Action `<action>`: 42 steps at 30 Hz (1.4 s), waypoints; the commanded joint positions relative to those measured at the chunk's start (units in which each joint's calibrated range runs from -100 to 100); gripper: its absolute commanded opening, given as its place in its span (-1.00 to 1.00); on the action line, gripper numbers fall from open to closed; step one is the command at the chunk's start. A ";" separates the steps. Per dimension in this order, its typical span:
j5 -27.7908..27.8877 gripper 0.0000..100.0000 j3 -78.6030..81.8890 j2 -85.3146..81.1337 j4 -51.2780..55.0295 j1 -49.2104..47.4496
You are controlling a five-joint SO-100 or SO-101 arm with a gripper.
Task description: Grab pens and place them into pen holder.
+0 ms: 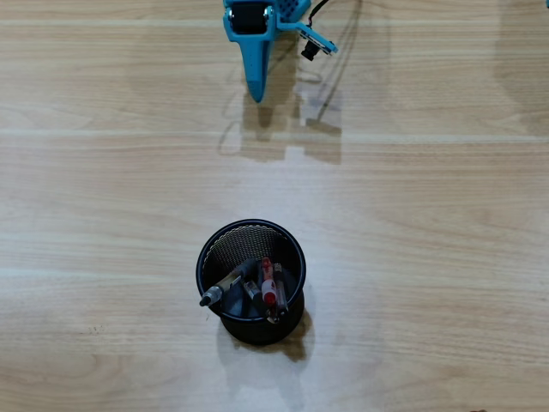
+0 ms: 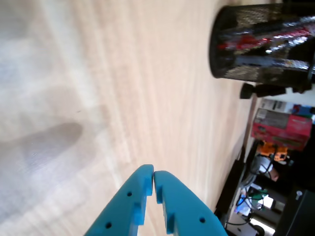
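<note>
Now the blue end effector (image 1: 257,93) sits at the top centre of the overhead view, its two fingers pressed together and holding nothing, as the wrist view (image 2: 153,173) confirms. Well apart, lower centre, the pen holder (image 1: 216,243) stands on the wooden desk (image 1: 429,257) with the pens (image 1: 267,281) inside it.

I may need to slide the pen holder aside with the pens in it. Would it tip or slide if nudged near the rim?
The pen holder is thin wire mesh, so probably light. The pens lean toward one side, one tip poking over the rim, so a rim-high nudge might tip it that way. The smooth wooden table suggests a low push would slide it.
</note>
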 commanded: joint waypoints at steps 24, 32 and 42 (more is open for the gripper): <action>1.73 -0.96 0.34 -1.11 2.44 0.70; 4.19 -0.96 0.34 -1.11 2.44 0.70; 4.14 -0.96 0.25 -1.11 2.35 0.52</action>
